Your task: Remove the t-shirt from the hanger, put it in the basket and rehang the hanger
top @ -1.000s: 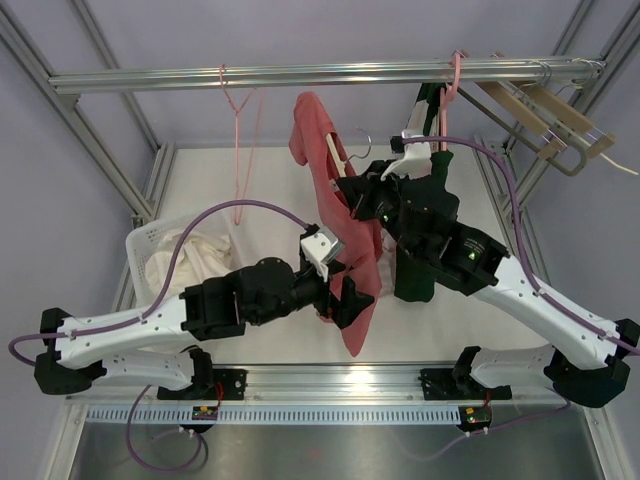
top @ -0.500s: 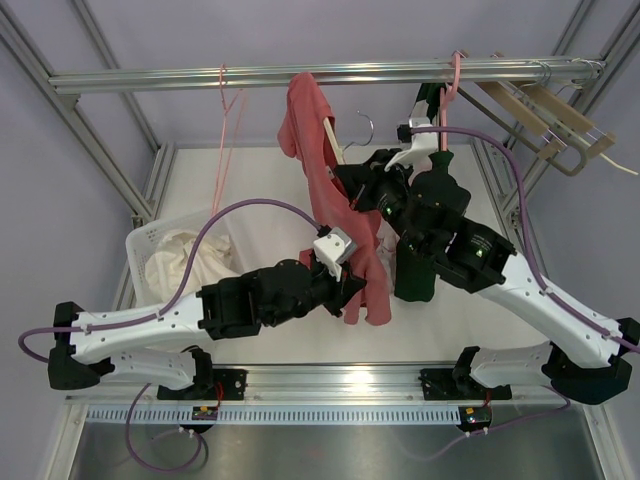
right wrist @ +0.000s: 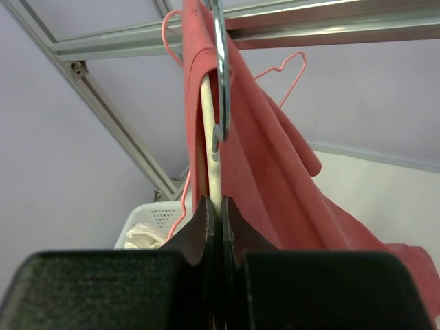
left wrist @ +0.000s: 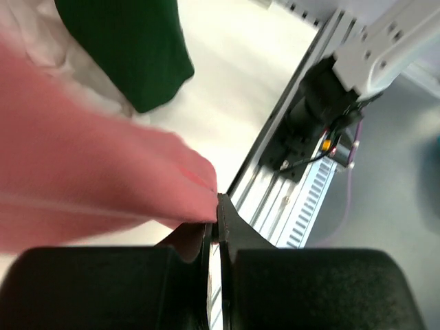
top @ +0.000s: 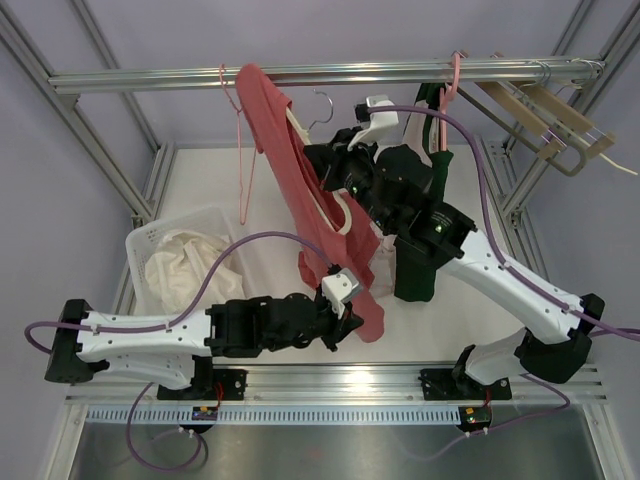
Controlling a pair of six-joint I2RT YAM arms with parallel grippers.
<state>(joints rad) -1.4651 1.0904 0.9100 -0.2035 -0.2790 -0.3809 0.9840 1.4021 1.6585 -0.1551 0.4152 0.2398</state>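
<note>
Left gripper (top: 350, 312): jaws closed, pinching the lower hem of the red-pink t-shirt (top: 290, 170), low over the front of the table (top: 200, 180).

Top view, swept from the left:
- White basket (top: 140, 240) on the table's left side. It holds crumpled white cloth (top: 185, 270).
- Just right of it, a pink wire hanger (top: 240, 150) hangs bare from the rail (top: 150, 80).
- The t-shirt is draped on a pale hanger (top: 335, 205). It stretches slantwise from its top near the rail down to the pinched hem.
- Right gripper (top: 315, 168) is clamped on the hanger's body. The metal hook (top: 318, 100) sits below the rail and apart from it.
- Further right, a dark green garment (top: 410, 280) hangs partly behind the right arm.
- Wooden hangers (top: 540, 110) sit at the rail's far right.

What each wrist view adds:
- Left wrist: the only view of the pinch itself. The left gripper's (left wrist: 218, 214) fingertips meet, with a corner of the t-shirt (left wrist: 82, 179) caught between them. The fabric is blurred here. The green garment's (left wrist: 130, 48) lower edge shows at top left.
- Right wrist: the right gripper's (right wrist: 214, 206) fingers are shut on the hanger's pale bar (right wrist: 210, 137). The hook (right wrist: 221, 69) rises straight above, and the t-shirt (right wrist: 268, 158) falls away to the right.
- Right wrist also shows the basket (right wrist: 155, 216) with its white cloth (right wrist: 143, 237) below left, and the wire hanger (right wrist: 285, 69) under the rail (right wrist: 330, 24).
- Neither wrist view shows the wooden hangers.
</note>
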